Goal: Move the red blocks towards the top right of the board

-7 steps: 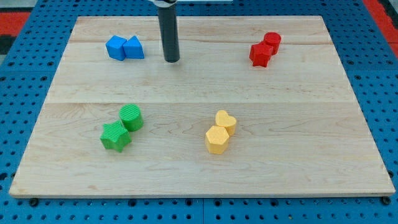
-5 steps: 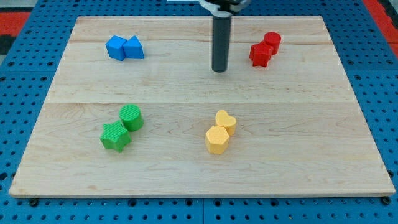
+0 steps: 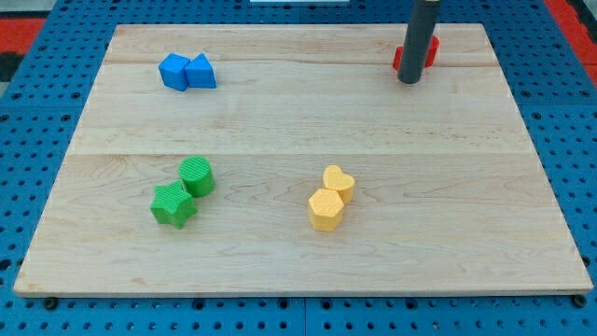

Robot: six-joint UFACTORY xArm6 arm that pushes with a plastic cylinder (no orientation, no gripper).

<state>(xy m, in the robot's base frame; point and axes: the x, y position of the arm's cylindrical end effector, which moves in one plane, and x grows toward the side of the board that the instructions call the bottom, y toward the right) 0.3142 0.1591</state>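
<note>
The arm carries no pincer; it ends in a straight dark rod, so there is nothing to spread or press together. My tip (image 3: 409,81) rests on the counter (image 3: 298,121) near the view's top right, directly in front of the red blocks (image 3: 430,53). The rod covers most of them: only a red sliver shows at its left edge and a larger red patch at its right edge. Their shapes cannot be made out, and whether my tip touches them cannot be told, though it stands at least just beside them.

The red blocks lie close to the counter's top edge, a little in from the top right corner.

Other blocks on the counter:

- Blue pair, view's upper left: a blue cube touches a blue triangular block (image 3: 201,72) on its right.
- Green pair, view's lower left: a green cylinder (image 3: 197,175) sits against a green star-shaped block (image 3: 173,204), which lies below and to its left.
- Yellow pair, view's lower centre: a yellow heart-shaped block (image 3: 339,181) touches a yellow hexagonal block (image 3: 325,210) just below it.

All three pairs are well apart from my tip and from each other. A blue pegboard surface (image 3: 37,112) surrounds the counter.
</note>
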